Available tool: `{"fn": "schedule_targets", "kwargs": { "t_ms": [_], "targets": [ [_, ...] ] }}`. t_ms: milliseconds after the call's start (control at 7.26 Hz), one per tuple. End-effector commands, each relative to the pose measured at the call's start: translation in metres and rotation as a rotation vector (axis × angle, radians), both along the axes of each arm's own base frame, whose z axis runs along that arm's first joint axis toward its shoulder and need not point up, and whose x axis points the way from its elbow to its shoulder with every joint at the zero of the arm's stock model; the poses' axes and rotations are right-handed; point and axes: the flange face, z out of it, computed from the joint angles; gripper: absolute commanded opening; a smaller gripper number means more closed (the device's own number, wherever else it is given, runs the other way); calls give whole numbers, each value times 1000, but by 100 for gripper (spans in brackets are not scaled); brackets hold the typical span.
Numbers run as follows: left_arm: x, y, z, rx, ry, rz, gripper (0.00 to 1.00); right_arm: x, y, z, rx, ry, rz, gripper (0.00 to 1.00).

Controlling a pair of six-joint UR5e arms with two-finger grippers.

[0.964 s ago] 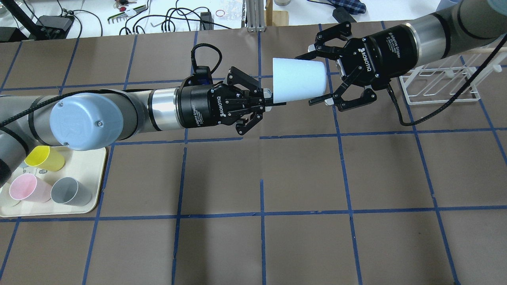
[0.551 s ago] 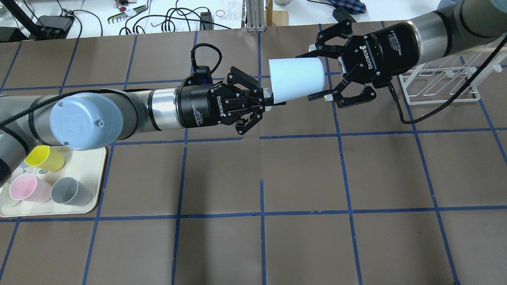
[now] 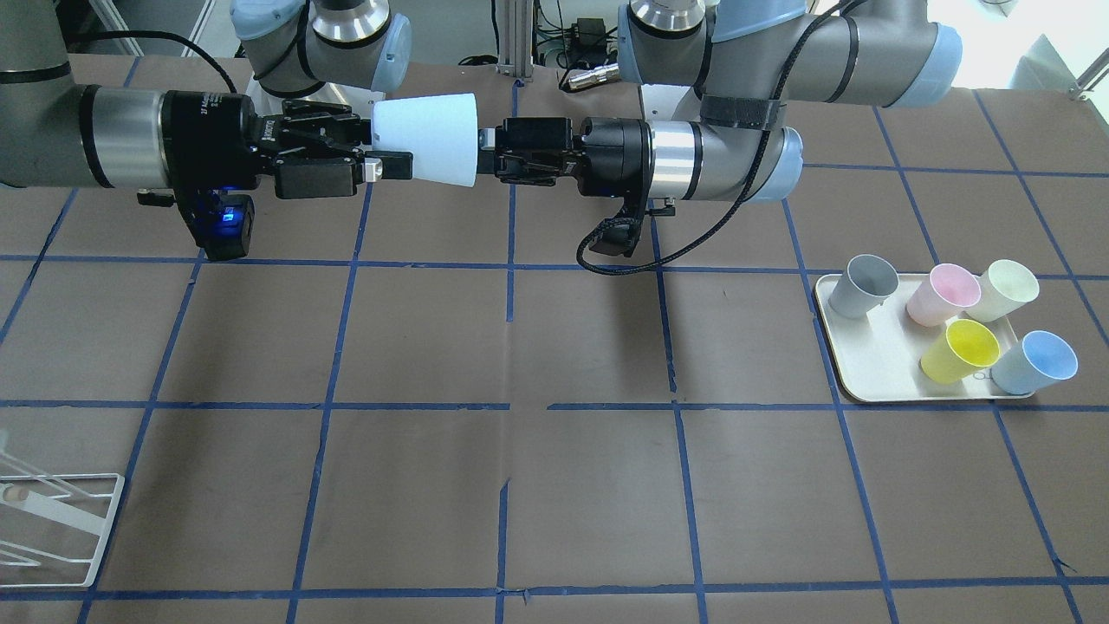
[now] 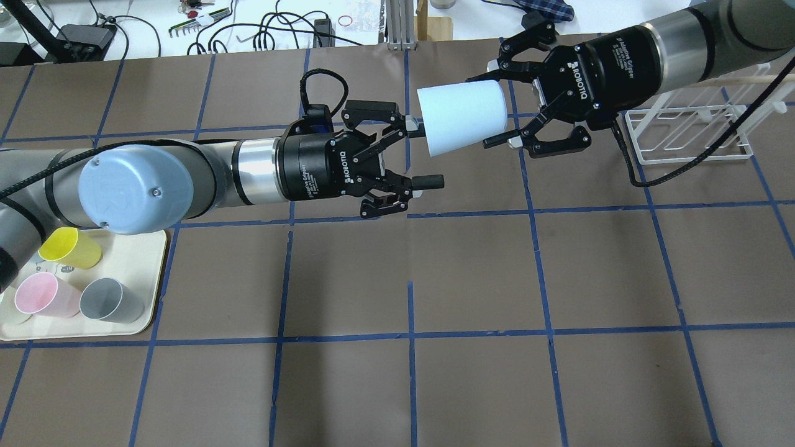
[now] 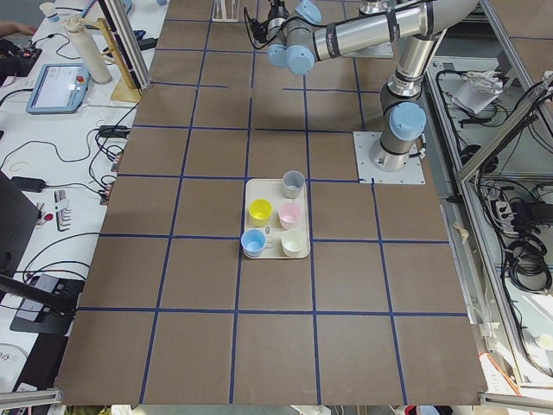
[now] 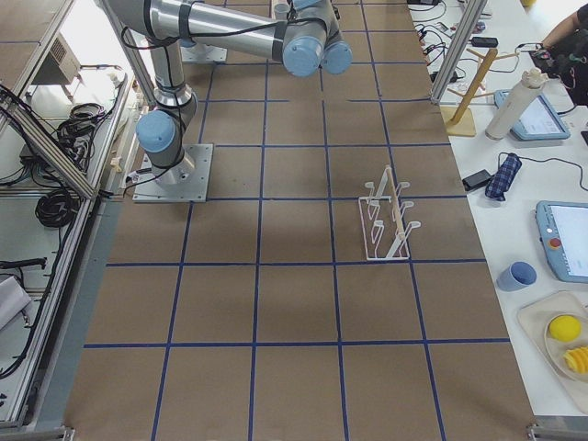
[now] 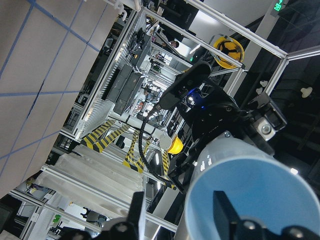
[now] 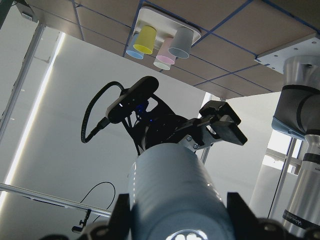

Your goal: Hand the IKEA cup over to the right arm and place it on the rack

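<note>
Overhead exterior shows right end effector [image 4: 483, 112] pinching IKEA cup [image 4: 458, 119], left end effector [image 4: 425, 155] spread, rack [image 4: 689, 133] nearby.

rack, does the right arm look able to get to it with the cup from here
Probably yes. The right hand grips the IKEA cup, the left hand is open, and the rack stands just beside the right arm, nothing showing between.

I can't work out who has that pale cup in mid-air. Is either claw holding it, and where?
The right gripper holds the IKEA cup by its narrow base end, with a finger on each side. The left gripper is open.
</note>
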Motion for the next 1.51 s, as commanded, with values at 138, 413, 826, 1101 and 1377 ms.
{"fn": "schedule_targets", "kwargs": {
  "t_ms": [138,413,826,1101,1377],
  "targets": [
    [33,-13,-2,-5,-42,17,92,-8,-15,5,-85,41,-14,20],
    [68,-18,3,4,-145,-37,91,-16,-26,9,-197,165,47,20],
    [111,-39,27,-142,-674,-284,90,-30,-24,15,-416,455,252,8],
    [152,-55,24,-250,-1175,-358,98,-44,-32,17,-528,622,330,0],
    [182,-57,68,-298,-1519,-420,100,-67,-48,11,-649,874,468,0]
  ]
}}
